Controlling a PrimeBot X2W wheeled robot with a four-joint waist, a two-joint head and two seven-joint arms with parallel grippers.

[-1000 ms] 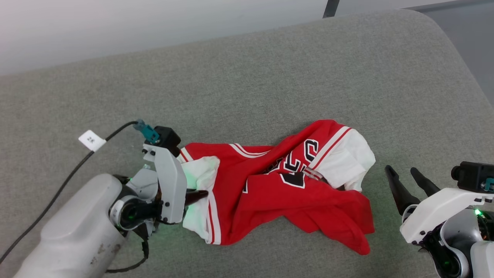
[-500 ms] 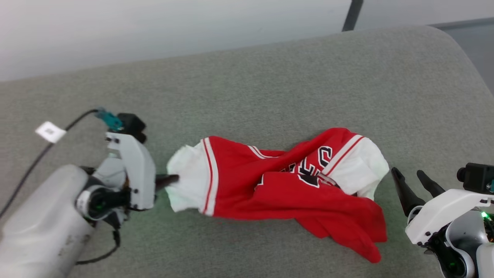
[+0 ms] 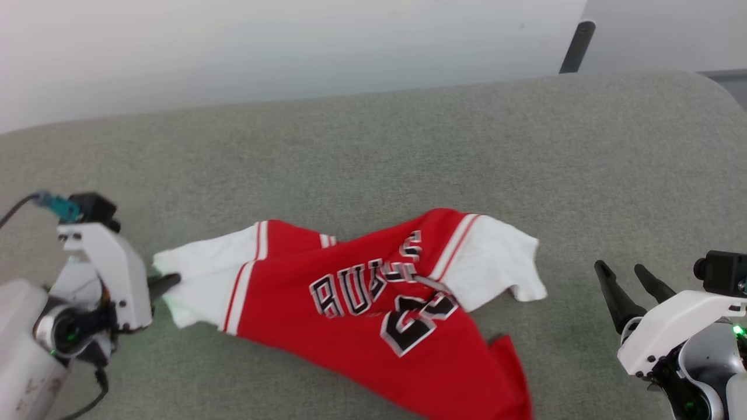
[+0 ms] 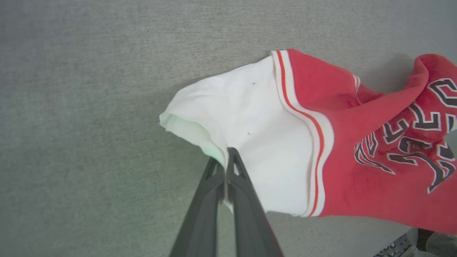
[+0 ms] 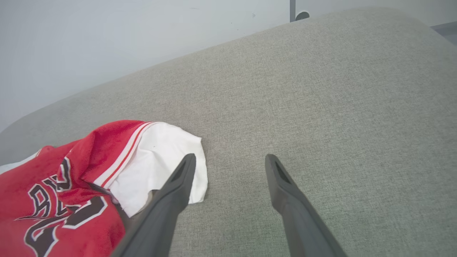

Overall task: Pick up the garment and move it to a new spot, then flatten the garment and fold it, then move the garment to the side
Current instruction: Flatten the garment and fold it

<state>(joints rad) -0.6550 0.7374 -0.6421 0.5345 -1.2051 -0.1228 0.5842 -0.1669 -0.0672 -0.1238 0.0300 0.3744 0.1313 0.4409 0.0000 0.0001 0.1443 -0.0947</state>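
Clamped left claw (image 4: 225, 161) on white edge of garment (image 3: 350, 350); held right claw (image 3: 620, 268) spread apart, empty, near garment.

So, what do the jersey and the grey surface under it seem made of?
The jersey looks like thin, soft knit fabric with a matte finish: it drapes and wrinkles loosely. The grey surface looks like woven upholstery cloth, by its fine speckled weave; padding underneath is only a guess from the rounded edge.
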